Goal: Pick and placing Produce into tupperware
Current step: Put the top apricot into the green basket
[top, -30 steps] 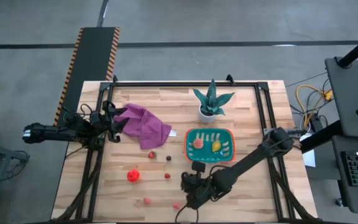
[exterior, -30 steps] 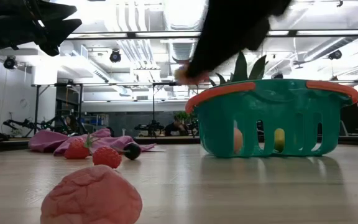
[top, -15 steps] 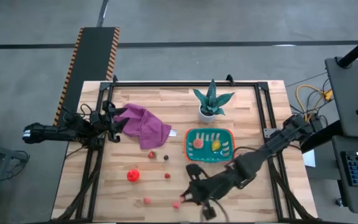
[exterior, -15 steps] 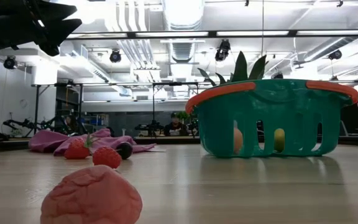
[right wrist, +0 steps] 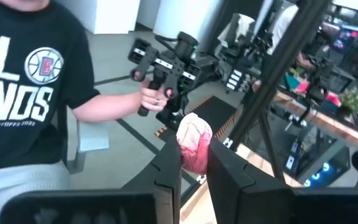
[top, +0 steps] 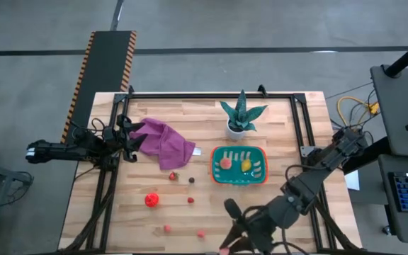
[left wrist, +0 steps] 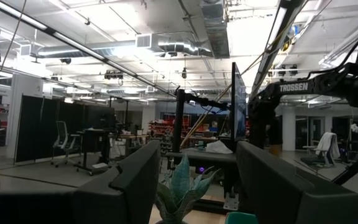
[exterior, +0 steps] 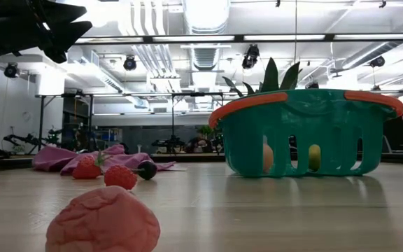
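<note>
Directions are read on a dial centred on the table in the high view, with 12 o'clock at the plant edge.

1. At 6 o'clock, over the near edge, the right gripper (right wrist: 194, 163) was clamped on a pink lobed produce piece (right wrist: 194, 144), which sat upright between the two fingers, clear of the table. Beyond it, off the table, a person (right wrist: 23, 93) in a dark printed shirt held a black handheld controller (right wrist: 166, 62).
2. At 7 o'clock, two pink pieces (top: 168, 228) (top: 200, 233) lay near the same edge, apart from each other.
3. Closer to centre at 8 o'clock lay a larger red piece (top: 151, 200), with a small red piece (top: 190, 200) beside it.
4. Near centre, a strawberry (top: 173, 176) and a dark piece (top: 191, 180) lay just apart.
5. At 3 o'clock stood the tupperware (top: 239, 181), a teal tub holding a peach piece (top: 226, 162) and a yellow piece (top: 246, 167).
6. At 10 o'clock lay a crumpled purple cloth (top: 165, 142). The left gripper (top: 129, 138) hung at its outer edge, fingers spread, nothing between them.
7. At 12 to 1 o'clock stood the spiky plant (top: 241, 117), just beyond the tub.
</note>
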You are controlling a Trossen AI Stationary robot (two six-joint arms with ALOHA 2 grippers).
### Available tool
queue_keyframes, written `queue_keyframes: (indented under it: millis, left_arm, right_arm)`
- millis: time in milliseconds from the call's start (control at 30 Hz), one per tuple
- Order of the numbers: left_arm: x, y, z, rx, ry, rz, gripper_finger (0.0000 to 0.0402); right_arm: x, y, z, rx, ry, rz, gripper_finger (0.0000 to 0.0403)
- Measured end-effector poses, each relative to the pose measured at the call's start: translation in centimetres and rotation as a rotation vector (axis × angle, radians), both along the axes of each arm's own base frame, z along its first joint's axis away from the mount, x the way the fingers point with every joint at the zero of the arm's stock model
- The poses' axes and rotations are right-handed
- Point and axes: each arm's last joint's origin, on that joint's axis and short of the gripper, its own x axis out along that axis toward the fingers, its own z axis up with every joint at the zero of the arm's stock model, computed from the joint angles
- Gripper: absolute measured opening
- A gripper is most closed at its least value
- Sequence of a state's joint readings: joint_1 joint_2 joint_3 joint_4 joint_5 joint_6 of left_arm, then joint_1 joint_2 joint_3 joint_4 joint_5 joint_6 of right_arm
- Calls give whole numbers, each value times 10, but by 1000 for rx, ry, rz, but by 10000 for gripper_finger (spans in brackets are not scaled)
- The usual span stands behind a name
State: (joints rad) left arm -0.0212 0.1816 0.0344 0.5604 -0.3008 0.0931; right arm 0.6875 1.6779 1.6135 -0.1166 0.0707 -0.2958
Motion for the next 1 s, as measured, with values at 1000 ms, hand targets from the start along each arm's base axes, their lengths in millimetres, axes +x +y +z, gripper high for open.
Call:
queue_keyframes:
  millis: [1000]
  left_arm:
    - [0,0,0,0,1,0,199]
  right_arm:
    - [0,-24,-2,-67,-161,-1306,48]
